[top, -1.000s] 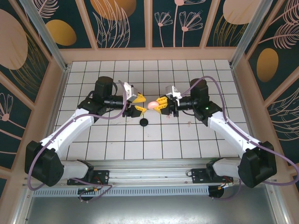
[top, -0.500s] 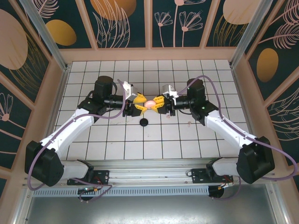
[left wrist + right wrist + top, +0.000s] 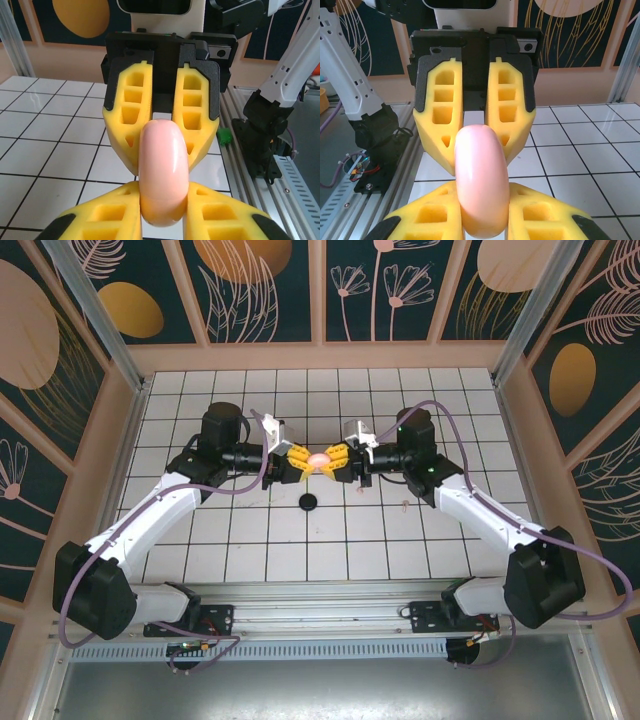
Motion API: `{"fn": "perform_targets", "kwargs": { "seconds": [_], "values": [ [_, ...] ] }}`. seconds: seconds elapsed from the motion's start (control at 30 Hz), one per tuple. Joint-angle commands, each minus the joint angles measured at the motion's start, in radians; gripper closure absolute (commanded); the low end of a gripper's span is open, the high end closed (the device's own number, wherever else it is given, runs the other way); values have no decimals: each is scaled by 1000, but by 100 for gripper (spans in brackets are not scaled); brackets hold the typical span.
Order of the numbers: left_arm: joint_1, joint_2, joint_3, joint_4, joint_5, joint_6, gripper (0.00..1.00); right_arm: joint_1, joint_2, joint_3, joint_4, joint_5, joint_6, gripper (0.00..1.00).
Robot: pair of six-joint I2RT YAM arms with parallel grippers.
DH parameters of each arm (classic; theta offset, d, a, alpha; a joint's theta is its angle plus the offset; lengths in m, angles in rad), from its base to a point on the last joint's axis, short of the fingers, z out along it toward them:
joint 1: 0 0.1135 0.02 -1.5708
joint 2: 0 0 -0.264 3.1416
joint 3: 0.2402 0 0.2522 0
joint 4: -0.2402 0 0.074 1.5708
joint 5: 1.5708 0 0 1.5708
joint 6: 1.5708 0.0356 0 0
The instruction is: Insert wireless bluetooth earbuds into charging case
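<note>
The pale pink, pill-shaped charging case [image 3: 318,457] hangs above the middle of the table with its lid closed. It is held from both sides. My left gripper [image 3: 304,459] is shut on its left end and my right gripper [image 3: 334,459] on its right end. In the left wrist view the case [image 3: 163,170] stands on edge between my yellow fingers [image 3: 100,217], with the other gripper's fingers behind it. The right wrist view has the same case [image 3: 481,175] clamped between my fingers [image 3: 540,215]. Two tiny pale pink earbuds lie on tiles right of centre.
A small black round disc [image 3: 308,502] lies on the white grid table [image 3: 250,540] just in front of the grippers. Wooden walls frame the table on three sides. The aluminium rail [image 3: 320,600] with the arm bases runs along the near edge.
My right gripper carried the case a little left and toward the back. My left gripper, open before, came in and shut on the case's other end.
</note>
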Motion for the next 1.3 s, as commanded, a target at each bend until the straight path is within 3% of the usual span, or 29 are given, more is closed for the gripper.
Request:
{"fn": "perform_targets", "kwargs": {
  "seconds": [0.0, 0.17, 0.27, 0.63, 0.93, 1.07, 1.17, 1.27],
  "values": [
    [-10, -3, 7, -2, 25, 23, 84, 14, 12, 43, 43, 0, 5, 89],
    [-12, -19, 5, -54, -33, 86, 87, -3, -13, 57, -77, 3, -52, 61],
    [-11, -25, 2, -71, -53, 114, 87, -8, -24, 85, -190, 6, -134, 56],
    [-11, -18, 20, -102, -44, 139, 87, -6, 57, 215, -359, -44, -242, 61],
    [-11, -21, 23, -88, -35, 121, 87, 2, 74, 221, -383, -41, -264, 60],
    [-11, -18, 23, -83, -34, 114, 87, 3, 76, 224, -384, -38, -269, 73],
    [-11, -18, 20, -71, -42, 103, 77, 1, 75, 229, -391, -39, -278, 82],
    [-11, -19, 7, -45, -37, 85, 67, 1, 69, 224, -370, -38, -272, 83]
  ]
}}
